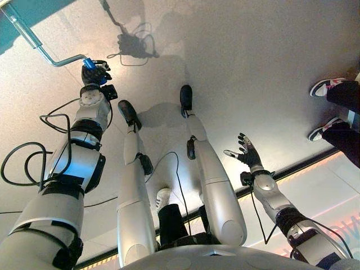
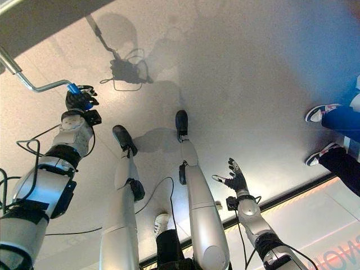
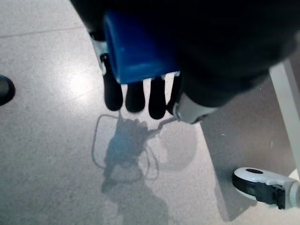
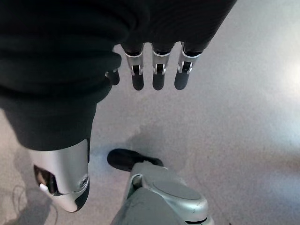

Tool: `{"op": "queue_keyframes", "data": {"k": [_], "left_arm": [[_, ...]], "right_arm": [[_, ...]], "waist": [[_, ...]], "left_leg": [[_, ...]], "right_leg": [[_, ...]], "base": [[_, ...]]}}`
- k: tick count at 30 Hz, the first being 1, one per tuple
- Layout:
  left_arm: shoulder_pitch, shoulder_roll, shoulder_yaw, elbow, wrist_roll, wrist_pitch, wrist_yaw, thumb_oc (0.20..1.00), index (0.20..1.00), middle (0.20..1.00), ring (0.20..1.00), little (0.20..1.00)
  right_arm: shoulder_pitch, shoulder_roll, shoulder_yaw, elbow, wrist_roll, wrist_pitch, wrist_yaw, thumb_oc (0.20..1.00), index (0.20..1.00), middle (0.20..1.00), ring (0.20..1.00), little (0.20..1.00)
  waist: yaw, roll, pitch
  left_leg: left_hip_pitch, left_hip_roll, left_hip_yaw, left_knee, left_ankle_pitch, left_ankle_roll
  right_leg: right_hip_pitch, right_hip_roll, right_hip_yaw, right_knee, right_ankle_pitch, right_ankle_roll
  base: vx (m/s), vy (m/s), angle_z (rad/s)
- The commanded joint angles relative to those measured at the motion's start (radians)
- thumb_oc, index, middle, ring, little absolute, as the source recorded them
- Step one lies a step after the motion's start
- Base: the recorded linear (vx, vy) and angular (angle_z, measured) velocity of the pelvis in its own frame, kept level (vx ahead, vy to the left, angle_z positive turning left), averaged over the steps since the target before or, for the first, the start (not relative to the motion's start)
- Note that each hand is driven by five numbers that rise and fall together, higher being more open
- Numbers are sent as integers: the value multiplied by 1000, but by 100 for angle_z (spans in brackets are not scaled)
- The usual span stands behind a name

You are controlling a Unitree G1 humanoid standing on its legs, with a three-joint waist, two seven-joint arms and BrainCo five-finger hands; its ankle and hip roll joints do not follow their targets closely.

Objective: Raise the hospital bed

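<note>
A bent silver crank point(image 1: 53, 59) reaches out from the bed's edge at the upper left and ends in a blue grip point(image 1: 89, 63). My left hand point(image 1: 95, 73) is shut on that blue grip point(image 3: 138, 51), its dark fingertips point(image 3: 136, 96) curling under it in the left wrist view. The crank point(image 2: 39, 85) and my left hand point(image 2: 80, 100) also appear in the right eye view. My right hand point(image 1: 246, 151) hangs low on the right, away from the crank, with fingers point(image 4: 157, 70) straight and holding nothing.
A white bed caster point(image 3: 262, 183) and a pale bed leg point(image 3: 287, 103) stand close to my left hand. A person's shoes point(image 1: 325, 87) and dark trouser legs point(image 1: 344, 138) are at the right edge. A dark floor strip point(image 1: 292, 169) runs behind me.
</note>
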Motion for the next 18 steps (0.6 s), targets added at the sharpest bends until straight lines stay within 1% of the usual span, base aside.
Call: {"op": "queue_keyframes", "data": {"k": [1,11,18], "left_arm": [[-75,7,-10,-16,11,-32,-4,200,200,200,200,200],[-86,2,-35,-21,46,-32,3,200,200,200,200,200],[-96,-13,-67,-34,83,-41,-5,200,200,200,200,200]], "right_arm": [[92,-44,7,-25,14,-22,-10,1000,1000,1000,1000,1000],[98,-43,13,-19,21,-20,-8,1000,1000,1000,1000,1000],[86,-47,28,4,17,-15,-1,1000,1000,1000,1000,1000]], "waist": [[11,-42,0],[15,-29,0],[7,-16,0]], "left_leg": [[27,4,-33,-4,26,-7],[30,0,-32,-6,28,-7],[52,-2,-11,-4,26,-9]], "right_leg": [[24,-5,13,-48,84,101],[21,-5,14,-39,82,100],[28,0,34,-32,84,98]], "base": [[0,0,0],[0,0,0],[-5,11,-1]]}}
